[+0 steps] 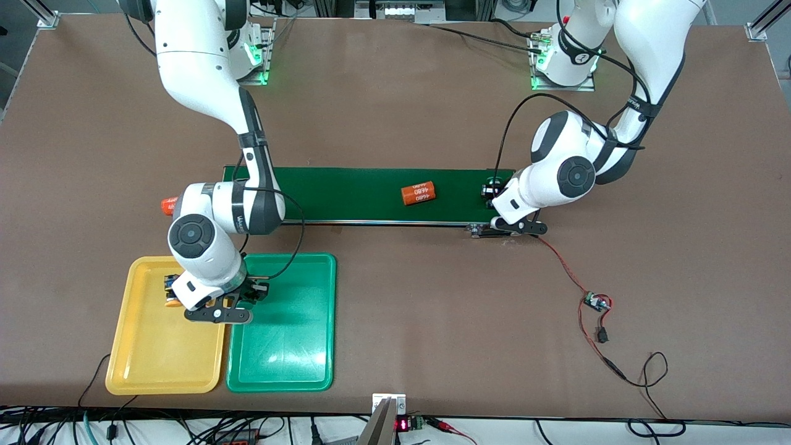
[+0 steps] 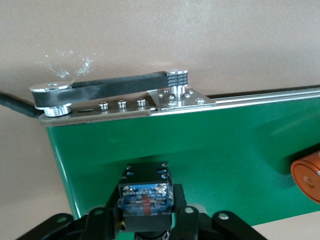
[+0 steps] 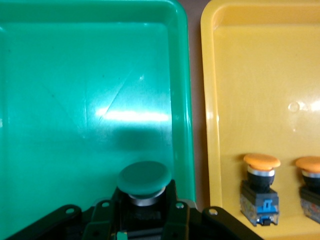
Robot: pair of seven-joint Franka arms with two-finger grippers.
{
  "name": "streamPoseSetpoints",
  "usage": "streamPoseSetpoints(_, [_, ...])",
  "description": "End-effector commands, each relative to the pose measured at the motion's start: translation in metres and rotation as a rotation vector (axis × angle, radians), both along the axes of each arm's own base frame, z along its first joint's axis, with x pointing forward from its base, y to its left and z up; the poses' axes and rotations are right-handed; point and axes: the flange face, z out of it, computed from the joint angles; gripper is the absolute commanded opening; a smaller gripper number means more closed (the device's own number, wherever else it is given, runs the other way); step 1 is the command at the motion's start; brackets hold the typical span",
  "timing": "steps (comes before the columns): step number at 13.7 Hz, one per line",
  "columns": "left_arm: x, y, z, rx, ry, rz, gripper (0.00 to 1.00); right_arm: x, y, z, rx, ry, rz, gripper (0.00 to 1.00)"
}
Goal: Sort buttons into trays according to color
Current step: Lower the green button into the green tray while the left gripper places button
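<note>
Your right gripper (image 3: 145, 220) hangs over the green tray (image 1: 309, 346), near the rim that borders the yellow tray (image 1: 148, 364), and its jaws are clenched on a green-capped button (image 3: 144, 179) held cap-outward. The two trays lie side by side on the table (image 1: 432, 321), nearer to the front camera than the conveyor belt (image 1: 358, 191), at the right arm's end. In the yellow tray you can see two orange-capped buttons (image 3: 260, 187) (image 3: 310, 187) lying on their sides next to each other, caps toward the front camera, near the tray's edge closest to the belt; in the front view the right arm covers most of them. Your left gripper (image 2: 146, 217) is down at the belt's end toward the left arm, with its jaws around another button (image 2: 145, 192) whose blue-and-black body faces the wrist camera; you cannot tell from these views whether the jaws press it or stand slightly released. One orange cylinder with white print (image 1: 418, 193) lies on its side on the belt, well apart from that gripper, and a second orange cylinder (image 1: 169, 204) shows at the belt's end toward the right arm, partly hidden by that arm.
</note>
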Motion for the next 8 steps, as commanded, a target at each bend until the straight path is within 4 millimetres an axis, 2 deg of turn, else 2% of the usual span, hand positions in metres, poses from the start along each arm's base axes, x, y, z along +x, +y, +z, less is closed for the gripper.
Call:
streamPoseSetpoints(1, [0.008,0.009,0.037,0.008,-0.052,0.011,1.0,0.014,-0.003,-0.014,0.011,-0.049,0.033,0.0])
streamPoseSetpoints(2, [0.01,0.017,0.054,0.018,-0.064,0.016,1.0,0.015,-0.004,-0.022,0.004,-0.06,0.036,0.0])
streamPoseSetpoints(4, [0.02,0.047,0.095,0.047,-0.098,0.051,1.0,0.014,0.003,-0.037,0.012,-0.072,0.047,0.0])
streamPoseSetpoints(5, [0.027,0.065,0.113,0.058,-0.1,0.056,1.0,0.014,0.002,-0.046,0.023,-0.07,0.044,0.0])
streamPoseSetpoints(7, [0.048,0.116,0.152,0.059,-0.095,0.002,1.0,0.015,0.001,-0.065,0.021,-0.084,0.048,0.02])
streamPoseSetpoints(8, [0.059,0.151,0.171,0.078,-0.108,-0.003,1.0,0.015,0.0,-0.073,0.018,-0.093,0.049,0.17])
